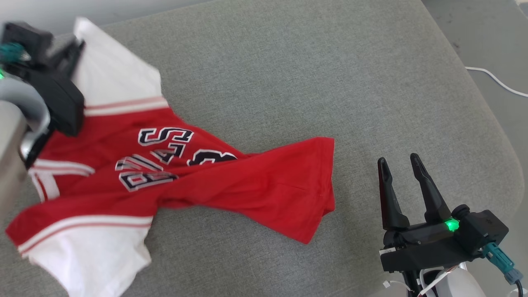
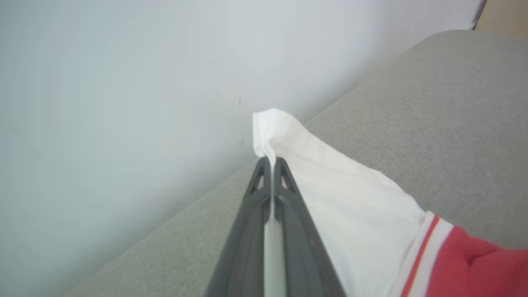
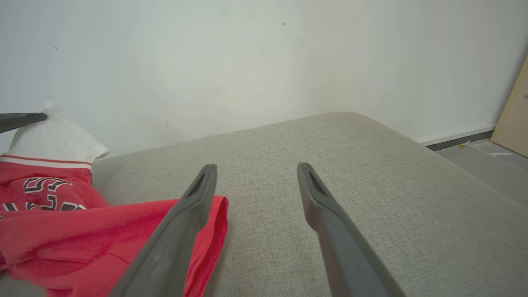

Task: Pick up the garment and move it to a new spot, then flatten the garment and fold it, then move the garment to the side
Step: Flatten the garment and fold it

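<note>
Garment (image 1: 173,181) is lying which way on the grey cushion (image 1: 330,62)?
— Its long axis is running left to right. The left gripper (image 2: 272,163) is pinching the white sleeve (image 2: 350,198) at the far-left end, holding it raised.
— And the red hem (image 1: 321,185)?
— It is resting crumpled just left of the right gripper (image 1: 398,160), which is standing wide open and empty, so that arm is sitting nearer.
</note>
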You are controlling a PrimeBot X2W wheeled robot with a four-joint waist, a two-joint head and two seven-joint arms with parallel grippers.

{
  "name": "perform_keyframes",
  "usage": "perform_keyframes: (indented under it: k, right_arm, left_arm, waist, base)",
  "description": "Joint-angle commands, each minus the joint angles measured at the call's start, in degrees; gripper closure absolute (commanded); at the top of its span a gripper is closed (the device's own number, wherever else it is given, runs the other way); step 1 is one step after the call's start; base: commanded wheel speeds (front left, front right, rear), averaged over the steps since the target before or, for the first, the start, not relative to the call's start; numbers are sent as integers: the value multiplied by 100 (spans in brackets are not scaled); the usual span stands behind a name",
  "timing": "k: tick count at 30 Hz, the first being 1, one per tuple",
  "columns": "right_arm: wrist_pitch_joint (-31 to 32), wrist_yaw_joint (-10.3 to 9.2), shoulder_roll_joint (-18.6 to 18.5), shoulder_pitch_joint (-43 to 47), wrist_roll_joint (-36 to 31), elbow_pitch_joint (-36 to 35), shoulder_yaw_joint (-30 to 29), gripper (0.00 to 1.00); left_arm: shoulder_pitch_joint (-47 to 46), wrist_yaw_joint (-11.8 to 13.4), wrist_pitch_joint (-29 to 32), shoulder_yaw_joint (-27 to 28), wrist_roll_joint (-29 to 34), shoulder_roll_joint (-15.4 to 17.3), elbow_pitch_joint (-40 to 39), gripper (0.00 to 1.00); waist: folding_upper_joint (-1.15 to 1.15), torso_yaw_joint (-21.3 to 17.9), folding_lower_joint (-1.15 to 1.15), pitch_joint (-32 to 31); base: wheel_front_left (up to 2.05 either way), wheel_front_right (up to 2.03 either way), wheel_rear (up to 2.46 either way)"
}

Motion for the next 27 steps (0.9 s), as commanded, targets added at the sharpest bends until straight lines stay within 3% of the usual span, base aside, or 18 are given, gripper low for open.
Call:
perform_keyframes:
  k: [1, 8, 9, 10, 11, 18, 27]
  right_arm:
    - [-3, -12, -34, 22, 42, -13, -15, 0]
    - [-3, -12, -47, 54, 41, -26, -67, 0]
    - [-3, -12, -43, 62, 37, -28, -73, 0]
    - [-3, -12, -38, 69, 32, -27, -81, 0]
    - [-3, -12, -34, 72, 26, -24, -84, 0]
    - [-3, -12, -12, 121, -46, -7, -80, 0]
    - [-3, -12, -97, 336, -48, 52, -108, 0]
  left_arm:
    - [-141, 91, -184, 55, 76, 34, 134, 100]
    - [-346, 384, -558, 284, 111, 117, 639, 100]
    - [-295, 382, -573, 299, 102, 110, 721, 89]
    - [-221, 351, -583, 291, 96, 94, 792, 60]
    - [-183, 348, -603, 289, 102, 73, 845, 0]
    - [-31, 523, -663, 707, 275, 42, 511, 0]
    - [1429, 953, -659, 2325, 753, 166, -1350, 0]
  waist:
    - [-1, 23, 0, -30]
    - [-1, 20, 0, -83]
    - [-1, 19, 0, -89]
    - [-1, 19, 0, -97]
    - [-1, 23, 0, -104]
    - [-1, 178, 0, -267]
    - [-1, 624, 0, -853]
  base:
    - [0, 0, 0]
    - [0, 0, 0]
    - [0, 0, 0]
    - [0, 0, 0]
    - [0, 0, 0]
    - [0, 0, 0]
    - [0, 0, 0]
